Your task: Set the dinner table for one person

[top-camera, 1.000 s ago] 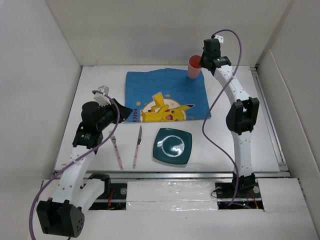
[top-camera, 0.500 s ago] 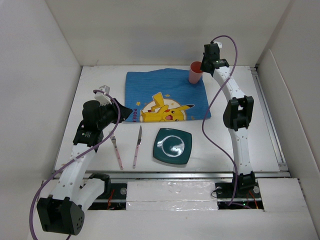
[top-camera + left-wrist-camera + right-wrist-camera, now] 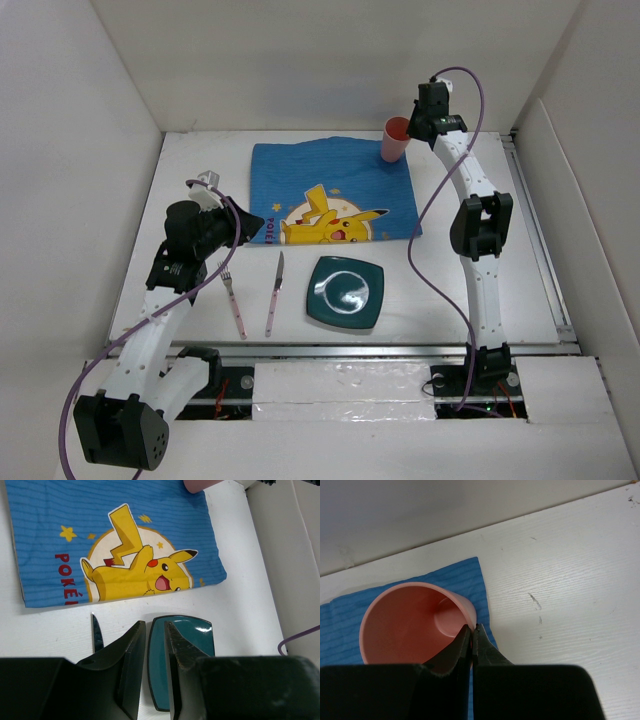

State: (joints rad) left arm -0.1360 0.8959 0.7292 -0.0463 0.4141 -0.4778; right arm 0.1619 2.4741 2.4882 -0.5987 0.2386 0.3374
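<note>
Up at the far corner, the right pincer (image 3: 471,628) pinches the rim of the pink cup (image 3: 395,139), which is tilted over the blue placemat (image 3: 333,190).
The left pincer (image 3: 155,650) hangs nearly clenched and holds nothing, above the white tabletop (image 3: 430,290), where fork (image 3: 233,292), knife (image 3: 275,291) and green plate (image 3: 346,292) lie near the front edge.

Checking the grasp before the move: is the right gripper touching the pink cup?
Touching. The right wrist view shows the right gripper with its fingers pinched on the pink cup rim.
</note>
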